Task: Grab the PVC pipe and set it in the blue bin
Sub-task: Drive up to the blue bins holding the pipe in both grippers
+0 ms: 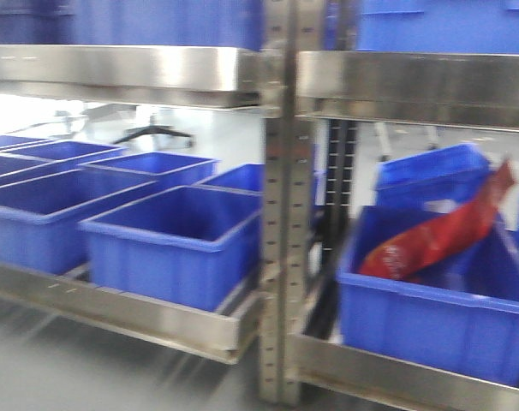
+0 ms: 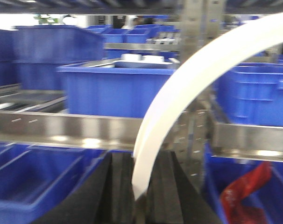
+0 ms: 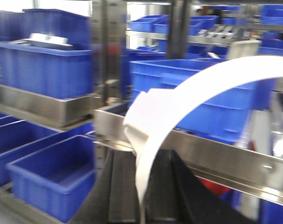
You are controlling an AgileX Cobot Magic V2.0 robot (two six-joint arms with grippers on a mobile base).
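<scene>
Both grippers appear clamped on a slim white curved PVC pipe point(image 2: 179, 93), though blur hides the contact. The left gripper point(image 2: 139, 205) and the right gripper point(image 3: 141, 210) each pinch a lower end, and the arc rises up and rightward from the jaws. The pipe looks light, stiff and smooth, so an end hold may swing and a hold nearer the middle would suit better. An open blue plastic bin point(image 3: 57, 198) lies below-left of the right gripper.

Bins point(image 1: 170, 257) sit in rows on the shelf point(image 1: 114, 308) left of the upright post point(image 1: 283, 214) before me. Right of it, a packet point(image 1: 439, 235) lies in another bin point(image 1: 431, 330).
</scene>
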